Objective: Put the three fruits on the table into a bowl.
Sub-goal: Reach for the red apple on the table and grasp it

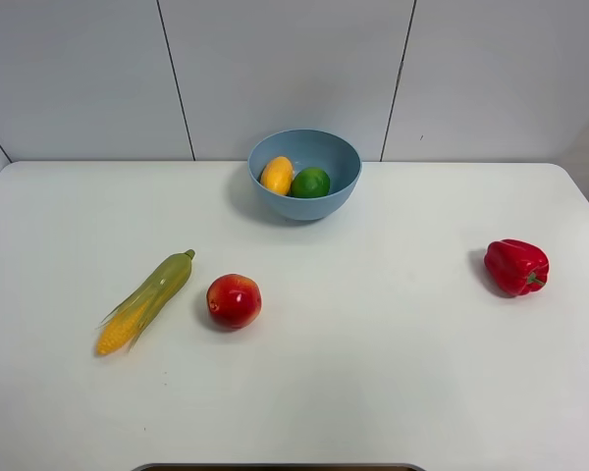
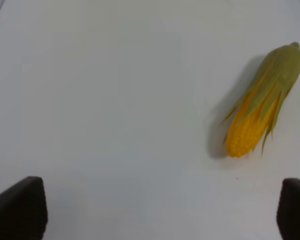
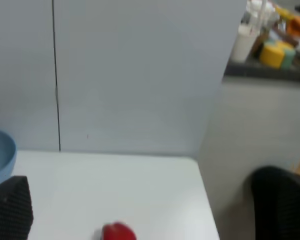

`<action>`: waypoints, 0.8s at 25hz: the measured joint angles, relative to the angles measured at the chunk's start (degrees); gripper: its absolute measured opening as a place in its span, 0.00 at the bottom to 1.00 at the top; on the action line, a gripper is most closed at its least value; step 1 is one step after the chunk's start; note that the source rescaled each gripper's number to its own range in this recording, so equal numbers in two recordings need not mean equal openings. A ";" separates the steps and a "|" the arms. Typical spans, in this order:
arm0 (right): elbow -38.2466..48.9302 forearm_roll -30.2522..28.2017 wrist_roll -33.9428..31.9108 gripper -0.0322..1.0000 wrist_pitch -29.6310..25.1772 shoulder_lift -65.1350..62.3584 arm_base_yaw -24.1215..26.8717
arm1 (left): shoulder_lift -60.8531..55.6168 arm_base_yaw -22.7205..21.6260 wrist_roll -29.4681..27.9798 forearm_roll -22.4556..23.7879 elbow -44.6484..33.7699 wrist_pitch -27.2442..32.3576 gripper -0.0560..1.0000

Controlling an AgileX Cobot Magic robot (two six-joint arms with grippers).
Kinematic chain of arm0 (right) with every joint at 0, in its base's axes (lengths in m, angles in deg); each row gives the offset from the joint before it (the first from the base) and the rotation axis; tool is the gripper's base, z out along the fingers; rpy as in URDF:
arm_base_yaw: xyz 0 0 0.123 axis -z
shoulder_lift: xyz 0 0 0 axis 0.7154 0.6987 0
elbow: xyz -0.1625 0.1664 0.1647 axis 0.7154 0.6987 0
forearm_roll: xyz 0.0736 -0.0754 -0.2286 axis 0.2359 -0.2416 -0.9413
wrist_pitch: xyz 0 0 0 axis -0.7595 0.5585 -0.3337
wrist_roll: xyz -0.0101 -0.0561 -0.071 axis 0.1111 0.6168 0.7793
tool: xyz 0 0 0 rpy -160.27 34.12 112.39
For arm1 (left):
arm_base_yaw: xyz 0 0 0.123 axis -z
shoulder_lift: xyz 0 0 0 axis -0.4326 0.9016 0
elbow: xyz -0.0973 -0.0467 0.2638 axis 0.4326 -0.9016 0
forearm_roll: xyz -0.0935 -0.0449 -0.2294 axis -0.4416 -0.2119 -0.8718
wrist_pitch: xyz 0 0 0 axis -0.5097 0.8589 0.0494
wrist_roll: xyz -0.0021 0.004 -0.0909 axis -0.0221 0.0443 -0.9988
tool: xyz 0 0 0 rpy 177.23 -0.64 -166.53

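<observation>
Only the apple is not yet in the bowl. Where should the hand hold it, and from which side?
Grip the apple across its widest middle, coming straight down from above. It is round, and the corn lies close beside it, so a sideways approach from there is probably tight.

White bench (image 1: 373,373) with rounded corners carrying four things, blue bowl (image 1: 324,204) sitting at the middle near the back edge, corn cob (image 1: 147,299) lying slantwise at front left, apple (image 1: 234,300) resting just beside it, red pepper (image 1: 515,266) sitting well apart at right.
</observation>
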 joint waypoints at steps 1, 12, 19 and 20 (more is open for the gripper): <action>2.77 0.62 -0.15 1.00 0.00 -1.44 0.90 | 0.00 0.00 0.00 0.00 0.00 0.00 0.78; 29.12 3.68 -5.32 1.00 3.56 -16.01 3.56 | 0.00 0.00 -0.06 0.00 0.00 0.00 0.78; 35.86 3.62 -7.53 1.00 4.49 -21.67 3.56 | 0.00 0.00 -0.06 0.00 0.00 0.00 0.78; 36.08 3.62 -7.59 1.00 4.90 -21.73 3.56 | 0.00 0.00 -0.01 0.00 0.00 0.00 0.78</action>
